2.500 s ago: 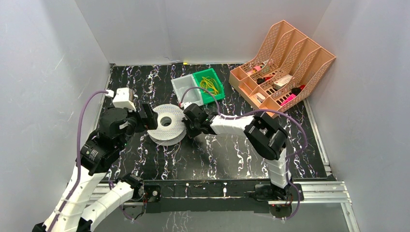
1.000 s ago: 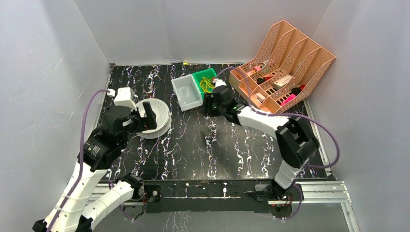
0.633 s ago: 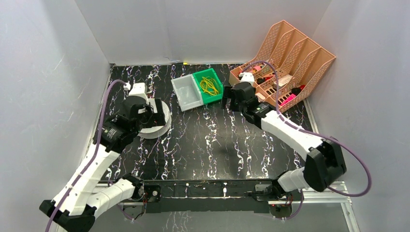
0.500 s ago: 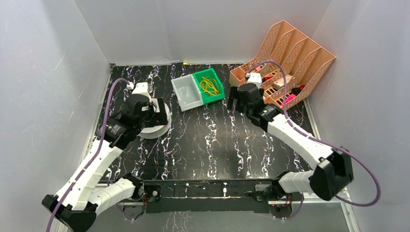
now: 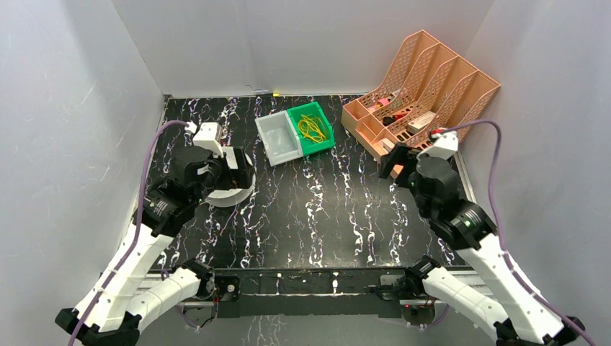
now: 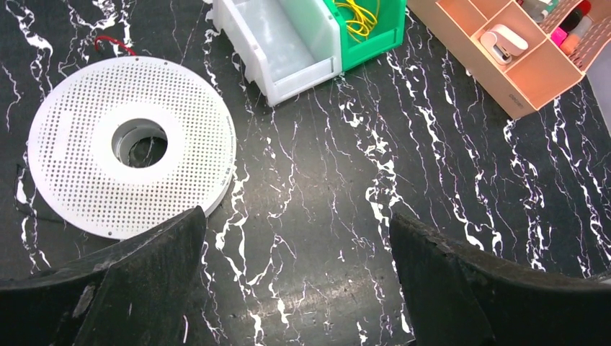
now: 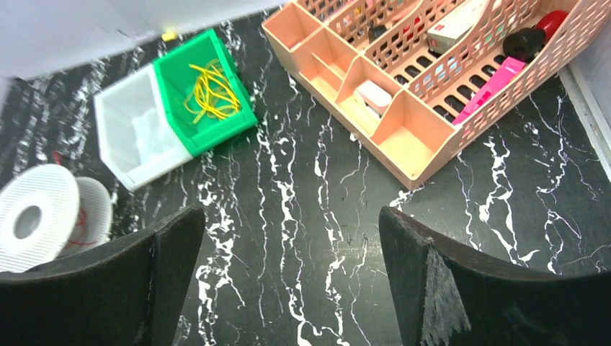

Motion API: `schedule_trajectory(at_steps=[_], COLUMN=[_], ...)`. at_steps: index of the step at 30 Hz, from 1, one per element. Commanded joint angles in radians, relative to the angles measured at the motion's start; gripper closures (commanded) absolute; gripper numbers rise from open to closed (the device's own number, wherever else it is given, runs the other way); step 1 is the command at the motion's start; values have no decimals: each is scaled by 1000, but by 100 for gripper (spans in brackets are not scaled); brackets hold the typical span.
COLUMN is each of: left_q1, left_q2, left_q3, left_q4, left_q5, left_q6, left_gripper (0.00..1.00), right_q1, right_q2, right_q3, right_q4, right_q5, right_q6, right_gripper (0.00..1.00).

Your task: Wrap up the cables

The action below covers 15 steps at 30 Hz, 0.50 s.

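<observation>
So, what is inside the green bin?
A tangle of thin yellow wires lies inside the green bin. The floor under the tangle is covered, so anything below cannot be seen.

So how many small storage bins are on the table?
2: a white bin and a green bin holding yellow wire, side by side at far centre. None seems hidden.

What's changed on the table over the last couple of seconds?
The spool moved slightly left on the table's left side and now lies flat, with the left gripper open above it. The right gripper left the spool, swept past the bins to the organizer, then pulled back, open. Bins and organizer stayed put.
</observation>
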Motion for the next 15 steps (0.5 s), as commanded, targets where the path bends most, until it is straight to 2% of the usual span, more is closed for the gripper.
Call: schedule_trajectory(at_steps=[1,7,15], left_q1=[0,-1,-1], left_q2=[-3,-27,-131], left_q3=[49,99,173], left_q4=[26,27,36], left_q5=[47,108,212], left_q6=[52,70,108], left_gripper=[2,2,2], right_q1=[0,1,1], right_q2=[-82,-129,-103], right_q3=[20,21,12], right_q4=[-30,-46,-19], right_q5=[16,21,-10], right_q6=[-10,-42,-102], right_gripper=[2,2,2])
